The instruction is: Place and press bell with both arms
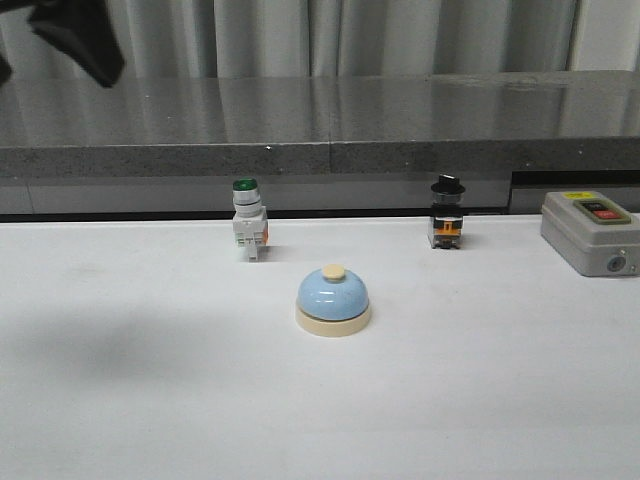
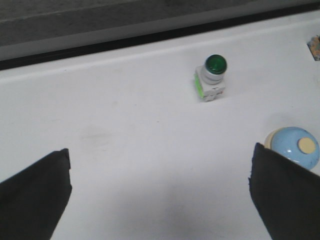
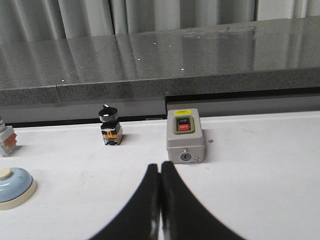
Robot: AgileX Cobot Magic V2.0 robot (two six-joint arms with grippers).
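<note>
The bell (image 1: 333, 300), a light-blue dome with a cream base and knob, stands upright in the middle of the white table. In the left wrist view the bell (image 2: 295, 147) shows just past one finger. My left gripper (image 2: 160, 160) hovers well above the table, open wide with nothing between its fingers. A black part of the left arm (image 1: 75, 35) shows at the top left of the front view. My right gripper (image 3: 160, 167) is shut on nothing, well above the table, with the bell (image 3: 12, 187) off to its side. It is out of the front view.
A green-capped white switch (image 1: 248, 220) and a black-knobbed switch (image 1: 447, 212) stand behind the bell. A grey box with red and black buttons (image 1: 590, 232) sits at the right edge, straight ahead of the right gripper. A grey stone ledge (image 1: 320, 130) runs along the back.
</note>
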